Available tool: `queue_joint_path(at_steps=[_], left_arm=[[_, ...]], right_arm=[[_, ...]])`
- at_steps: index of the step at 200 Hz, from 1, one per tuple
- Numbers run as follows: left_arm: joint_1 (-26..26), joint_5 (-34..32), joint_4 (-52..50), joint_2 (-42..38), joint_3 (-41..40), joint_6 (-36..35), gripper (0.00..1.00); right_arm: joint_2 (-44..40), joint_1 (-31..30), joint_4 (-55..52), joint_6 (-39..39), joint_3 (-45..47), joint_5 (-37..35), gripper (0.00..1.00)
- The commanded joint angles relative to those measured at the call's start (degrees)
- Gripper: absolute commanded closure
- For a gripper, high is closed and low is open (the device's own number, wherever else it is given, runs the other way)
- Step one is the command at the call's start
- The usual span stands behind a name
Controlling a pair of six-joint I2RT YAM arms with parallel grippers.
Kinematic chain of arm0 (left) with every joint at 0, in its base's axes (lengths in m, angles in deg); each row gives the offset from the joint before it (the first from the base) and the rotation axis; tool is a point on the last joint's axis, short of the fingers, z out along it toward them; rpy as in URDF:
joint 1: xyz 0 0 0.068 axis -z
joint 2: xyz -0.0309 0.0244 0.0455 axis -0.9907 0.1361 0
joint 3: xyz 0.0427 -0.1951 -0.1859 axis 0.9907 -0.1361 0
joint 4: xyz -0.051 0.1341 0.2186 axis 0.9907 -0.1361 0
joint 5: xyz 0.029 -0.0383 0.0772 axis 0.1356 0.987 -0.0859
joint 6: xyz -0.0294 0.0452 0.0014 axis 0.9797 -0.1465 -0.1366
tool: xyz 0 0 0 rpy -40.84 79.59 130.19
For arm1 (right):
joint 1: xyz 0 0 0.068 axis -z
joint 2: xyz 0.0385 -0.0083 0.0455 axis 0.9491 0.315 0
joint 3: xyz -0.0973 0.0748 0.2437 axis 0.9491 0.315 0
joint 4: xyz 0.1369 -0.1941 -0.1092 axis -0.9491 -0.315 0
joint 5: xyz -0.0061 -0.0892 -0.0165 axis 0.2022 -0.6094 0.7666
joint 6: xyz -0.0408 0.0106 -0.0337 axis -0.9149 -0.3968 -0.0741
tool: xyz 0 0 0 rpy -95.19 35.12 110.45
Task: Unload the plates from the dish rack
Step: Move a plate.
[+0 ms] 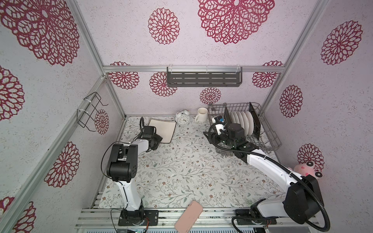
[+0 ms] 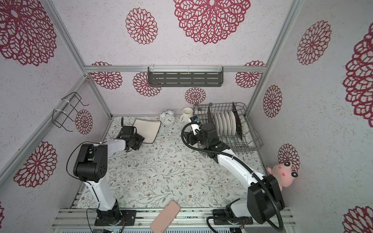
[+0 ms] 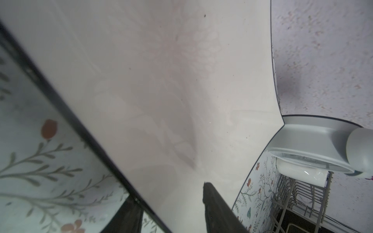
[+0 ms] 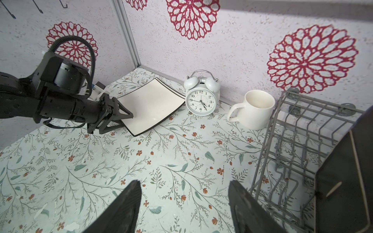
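Note:
A square cream plate [image 1: 164, 127] with a thin black rim lies on the table at the back left. My left gripper [image 1: 159, 139] is at its near corner. One finger [image 3: 214, 201] lies over the plate's face [image 3: 161, 80] and the other sits under its rim; whether they press on it I cannot tell. The grey wire dish rack [image 1: 268, 139] stands at the back right. It holds several round white plates [image 1: 242, 121] upright between two black-backed square plates [image 1: 255, 119]. My right gripper [image 4: 183, 181] hangs open and empty over the table beside the rack's left end [image 4: 298, 129].
A white alarm clock [image 1: 182, 119] and a white mug [image 1: 201, 114] stand along the back wall between the plate and the rack. A pink flat object [image 1: 188, 215] lies at the front edge and a pink plush toy [image 1: 306, 169] at the right wall.

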Motion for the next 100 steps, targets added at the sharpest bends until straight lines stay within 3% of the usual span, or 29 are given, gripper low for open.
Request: queue_joint_path(at_steps=[1, 100], left_arm=[[0.23, -0.71, 3.04, 1.14, 1.05, 0.68, 0.51], [-0.68, -1.01, 4.83, 1.19, 0.85, 0.73, 0.51]], right_arm=[[-2.92, 0.41, 1.93, -0.24, 0.66, -1.44, 0.28], [-4.05, 0.41, 1.55, -0.68, 1.42, -2.98, 0.29]])
